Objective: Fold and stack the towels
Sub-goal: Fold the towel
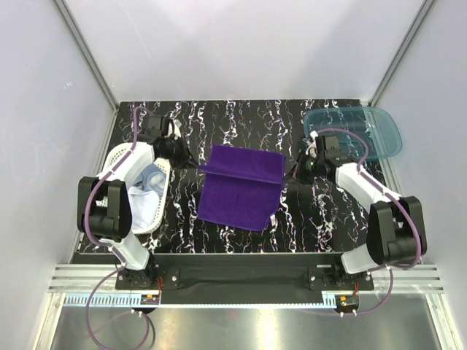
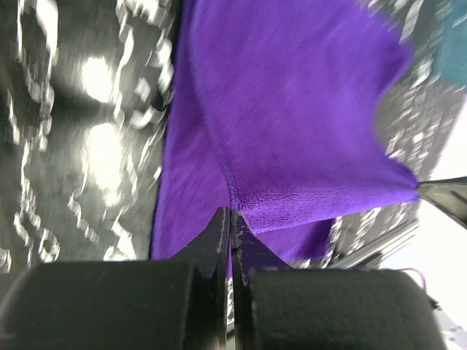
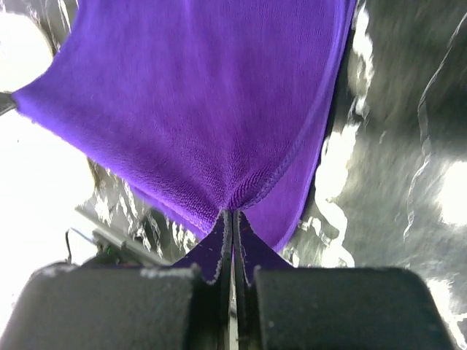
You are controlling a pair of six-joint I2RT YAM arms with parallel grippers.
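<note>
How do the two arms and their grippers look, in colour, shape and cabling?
Both the left arm and the right arm have white links between bulky black joint housings. A purple cable loops along each. The left gripper and right gripper are black, with flat fingers that taper to thin tips.

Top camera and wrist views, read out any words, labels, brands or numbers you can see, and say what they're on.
No readable text in any view.
purple towel: a small white speck at its near right corner, perhaps a tag, too small to read.
left gripper and right gripper: shut on the towel, no markings.
</note>
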